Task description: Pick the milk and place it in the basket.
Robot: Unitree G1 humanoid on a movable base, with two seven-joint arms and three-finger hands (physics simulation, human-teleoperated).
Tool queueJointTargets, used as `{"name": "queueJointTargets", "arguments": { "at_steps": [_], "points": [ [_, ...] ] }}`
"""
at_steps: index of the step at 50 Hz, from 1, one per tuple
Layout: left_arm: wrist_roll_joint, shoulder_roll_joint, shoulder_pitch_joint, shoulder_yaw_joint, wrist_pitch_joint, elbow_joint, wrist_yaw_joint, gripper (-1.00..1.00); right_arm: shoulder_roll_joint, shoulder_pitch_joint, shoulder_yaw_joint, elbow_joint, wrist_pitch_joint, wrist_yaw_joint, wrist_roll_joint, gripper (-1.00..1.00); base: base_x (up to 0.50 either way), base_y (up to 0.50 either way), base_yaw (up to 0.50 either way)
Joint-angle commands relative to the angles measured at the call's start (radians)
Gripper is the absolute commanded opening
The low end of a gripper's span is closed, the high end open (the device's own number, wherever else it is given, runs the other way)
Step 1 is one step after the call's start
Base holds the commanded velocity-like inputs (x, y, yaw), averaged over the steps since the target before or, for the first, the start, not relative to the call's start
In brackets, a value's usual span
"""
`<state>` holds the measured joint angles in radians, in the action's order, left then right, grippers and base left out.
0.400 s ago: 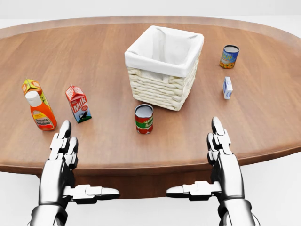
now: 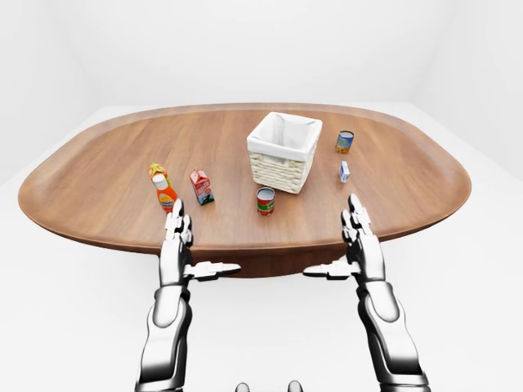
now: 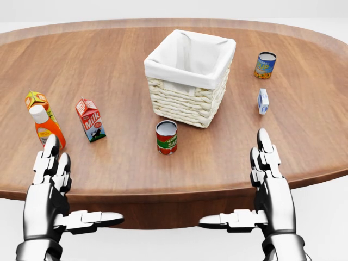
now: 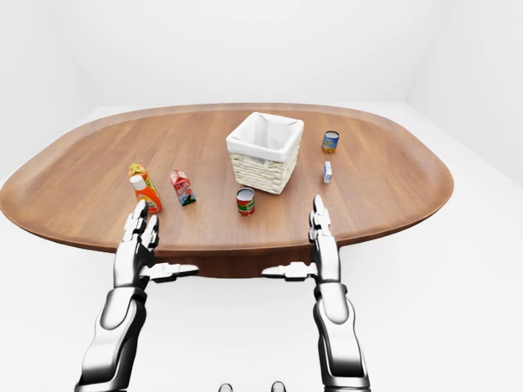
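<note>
The milk [image 3: 91, 119] is a red carton marked "Milk", upright on the wooden table [image 3: 119, 65] at the left of the head view. The wicker basket [image 3: 190, 76] with a white cloth liner stands right of it, near the middle. My left hand [image 3: 51, 182] is open, flat, at the table's near edge, below and left of the milk. My right hand [image 3: 266, 174] is open at the lower right, clear of everything. Neither hand touches anything.
An orange bottle [image 3: 48, 129] with a white cap and a small orange carton [image 3: 36, 100] stand left of the milk. A red can [image 3: 166, 137] stands below the basket. A blue-yellow can [image 3: 265, 64] and a small blue-white carton [image 3: 263, 101] stand at the right.
</note>
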<state>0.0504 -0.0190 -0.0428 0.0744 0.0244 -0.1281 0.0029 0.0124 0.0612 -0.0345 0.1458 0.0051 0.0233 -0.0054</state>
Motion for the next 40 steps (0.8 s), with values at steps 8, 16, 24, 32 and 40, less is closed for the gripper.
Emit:
{"name": "queueJointTargets", "arguments": {
  "at_steps": [8,16,24,32,40],
  "points": [
    [-0.048,0.006,-0.071,-0.015,0.027,-0.182,-0.006,1.00,-0.006,0.053,0.006,0.108,-0.023,-0.008,-0.021,1.00,0.00,0.00,0.00],
    [-0.057,0.012,-0.104,-0.019,0.063,-0.288,-0.026,1.00,-0.008,0.068,0.009,0.138,-0.031,-0.005,-0.022,1.00,0.00,0.00,0.00],
    [-0.115,0.011,-0.137,-0.032,0.047,-0.327,-0.039,1.00,-0.012,0.102,0.023,0.214,-0.025,-0.004,-0.034,1.00,0.00,0.00,0.00],
    [-0.111,0.013,-0.132,-0.023,0.053,-0.333,-0.055,1.00,-0.012,0.116,0.019,0.255,-0.012,-0.003,-0.032,1.00,0.00,0.00,0.00],
    [-0.126,0.016,-0.151,-0.036,0.059,-0.370,-0.062,1.00,-0.014,0.129,0.016,0.284,-0.001,0.005,-0.019,1.00,0.00,0.00,0.00]
  ]
}}
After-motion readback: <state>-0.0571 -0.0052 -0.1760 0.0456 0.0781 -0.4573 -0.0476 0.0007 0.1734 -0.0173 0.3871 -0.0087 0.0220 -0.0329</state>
